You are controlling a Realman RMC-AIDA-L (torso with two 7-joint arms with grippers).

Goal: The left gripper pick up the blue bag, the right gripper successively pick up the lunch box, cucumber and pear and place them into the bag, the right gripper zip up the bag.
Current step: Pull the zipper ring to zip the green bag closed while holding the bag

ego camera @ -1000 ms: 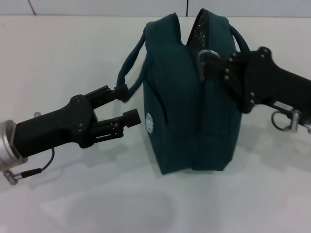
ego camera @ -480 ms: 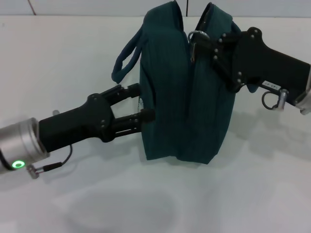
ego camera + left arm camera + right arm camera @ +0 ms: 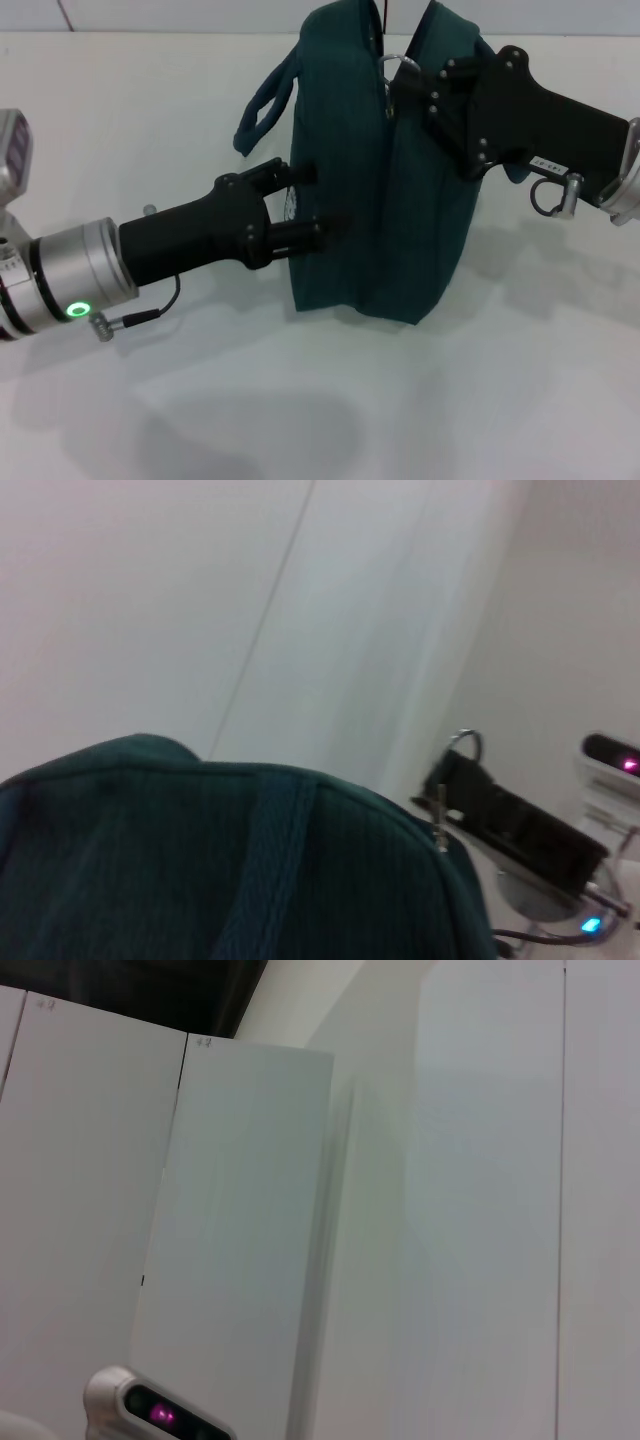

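The blue bag point(image 3: 365, 190) stands upright on the white table, with one loop handle point(image 3: 262, 110) hanging off its left side. My left gripper point(image 3: 310, 203) is open, and both fingertips press against the bag's left face. At the bag's top seam my right gripper point(image 3: 398, 92) is shut on the ring zip pull point(image 3: 398, 62). In the left wrist view the bag's top point(image 3: 150, 850) fills the lower part, with the right gripper point(image 3: 450, 780) and the ring beyond it. The lunch box, cucumber and pear are out of view.
The white table point(image 3: 450, 400) spreads all around the bag. A white wall panel point(image 3: 200, 15) runs along the table's far edge. The right wrist view shows mostly white panels point(image 3: 250, 1210).
My left gripper has moved right, from beside the handle onto the bag's side. My right gripper has moved left and back with the ring pull and the bag. The bag has shifted slightly left.
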